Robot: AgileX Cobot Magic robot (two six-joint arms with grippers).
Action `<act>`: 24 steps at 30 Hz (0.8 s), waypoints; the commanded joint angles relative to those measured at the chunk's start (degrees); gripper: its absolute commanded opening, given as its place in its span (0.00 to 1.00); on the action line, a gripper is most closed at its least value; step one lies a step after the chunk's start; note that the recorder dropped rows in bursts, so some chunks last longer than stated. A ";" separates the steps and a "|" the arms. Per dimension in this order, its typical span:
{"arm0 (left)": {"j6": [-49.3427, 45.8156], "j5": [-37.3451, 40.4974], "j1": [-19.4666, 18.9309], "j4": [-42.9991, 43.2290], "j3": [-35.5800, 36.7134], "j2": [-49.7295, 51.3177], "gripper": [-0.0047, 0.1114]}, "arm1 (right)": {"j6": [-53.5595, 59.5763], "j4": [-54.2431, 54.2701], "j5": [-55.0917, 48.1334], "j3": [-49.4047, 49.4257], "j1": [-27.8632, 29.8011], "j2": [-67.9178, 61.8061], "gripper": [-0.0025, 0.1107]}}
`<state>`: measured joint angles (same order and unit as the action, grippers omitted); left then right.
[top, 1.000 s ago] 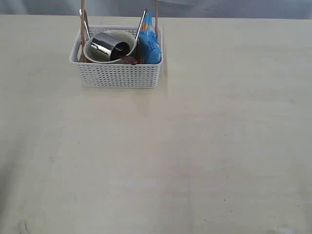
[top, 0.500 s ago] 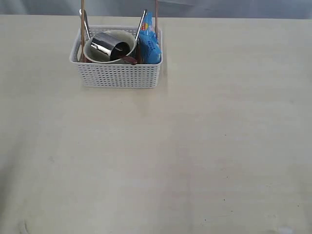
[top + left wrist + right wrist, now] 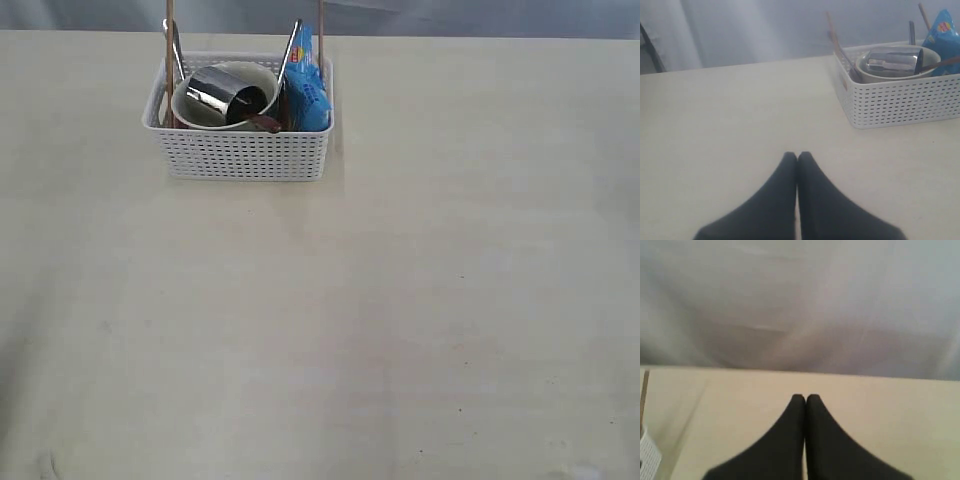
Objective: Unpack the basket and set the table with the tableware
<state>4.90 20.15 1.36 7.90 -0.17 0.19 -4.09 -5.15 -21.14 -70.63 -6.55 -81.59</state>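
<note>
Left gripper (image 3: 797, 156) closed, empty, over table (image 3: 715, 115); packed basket (image 3: 900, 102) well apart beyond its tips. Right gripper (image 3: 805, 397) closed, empty, also clear of basket.

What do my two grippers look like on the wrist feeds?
The left gripper and right gripper look alike. Each has two matte black fingers, broad at the base and tapering to rounded tips. No cables, markings or labels show.

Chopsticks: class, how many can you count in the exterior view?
2. One chopstick stands at the left end of the basket, beside the bowl; the other chopstick at the right end, by the blue bag. Others may lie hidden.
</note>
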 commanded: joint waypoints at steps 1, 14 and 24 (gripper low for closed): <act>0.00 -0.13 -0.11 -0.18 0.17 -0.19 0.04 | 15.67 8.54 -17.07 -8.95 -5.18 -6.45 0.03; 0.00 -0.13 -0.11 -0.18 0.17 -0.19 0.04 | 29.46 24.48 -39.56 -28.04 -14.98 -25.24 0.45; 0.00 -0.13 -0.11 -0.18 0.17 -0.19 0.04 | 28.96 22.61 -41.30 -35.27 -26.10 -31.41 0.53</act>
<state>4.90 20.15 1.36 7.90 -0.17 0.19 24.86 18.54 -61.62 -103.57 -30.45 -111.56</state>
